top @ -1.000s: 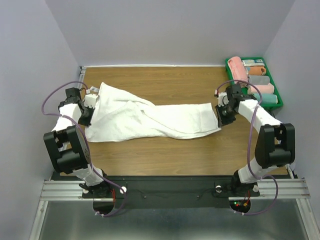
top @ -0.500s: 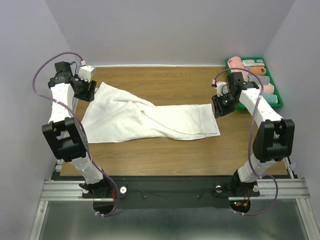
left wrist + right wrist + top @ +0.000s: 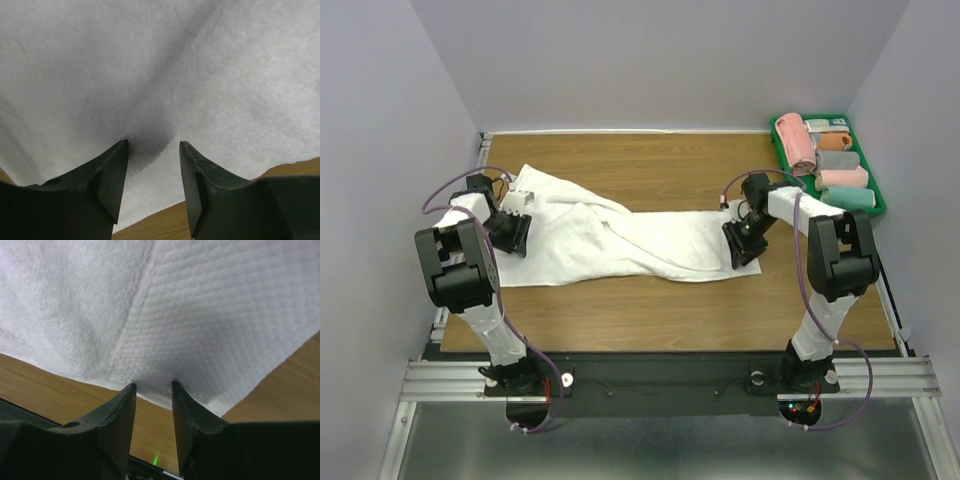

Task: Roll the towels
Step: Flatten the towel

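Lying crumpled, one white towel [image 3: 620, 235]; left tool [image 3: 152, 146], right tool [image 3: 154, 386], both parted

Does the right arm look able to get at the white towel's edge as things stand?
Likely yes: the right end effector sits open right at the towel edge, with nothing between them.
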You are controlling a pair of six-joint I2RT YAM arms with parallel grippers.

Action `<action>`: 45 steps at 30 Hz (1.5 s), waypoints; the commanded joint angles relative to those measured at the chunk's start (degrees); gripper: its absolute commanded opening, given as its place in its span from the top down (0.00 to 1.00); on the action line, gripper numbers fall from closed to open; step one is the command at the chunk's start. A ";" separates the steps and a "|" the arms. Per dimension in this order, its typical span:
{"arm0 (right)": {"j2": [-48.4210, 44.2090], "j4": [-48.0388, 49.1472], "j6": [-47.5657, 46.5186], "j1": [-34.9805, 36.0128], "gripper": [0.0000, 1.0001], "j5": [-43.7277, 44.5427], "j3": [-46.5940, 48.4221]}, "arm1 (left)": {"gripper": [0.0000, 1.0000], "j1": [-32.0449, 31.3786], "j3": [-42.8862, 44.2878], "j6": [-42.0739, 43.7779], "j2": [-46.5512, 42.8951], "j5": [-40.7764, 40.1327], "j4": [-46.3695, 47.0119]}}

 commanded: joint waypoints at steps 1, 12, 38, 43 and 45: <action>-2.41 0.44 0.20 -0.44 0.60 6.07 -3.49 | 0.48 1.93 -3.36 -0.24 -3.86 -4.89 3.20; -13.07 -4.74 -4.20 -0.70 0.60 1.42 2.12 | 0.52 4.40 4.18 2.22 -3.07 -0.69 -2.86; -2.87 -6.68 6.17 -0.71 0.62 7.75 -2.35 | 0.38 -13.96 -7.15 5.73 -16.86 8.01 1.26; -1.73 -5.63 7.23 -0.88 0.62 8.36 -2.61 | 0.37 -18.45 -7.93 7.05 -19.14 11.09 1.87; -1.64 -5.62 7.49 -0.88 0.62 8.54 -2.88 | 0.37 -21.07 -9.42 7.40 -20.63 11.71 2.58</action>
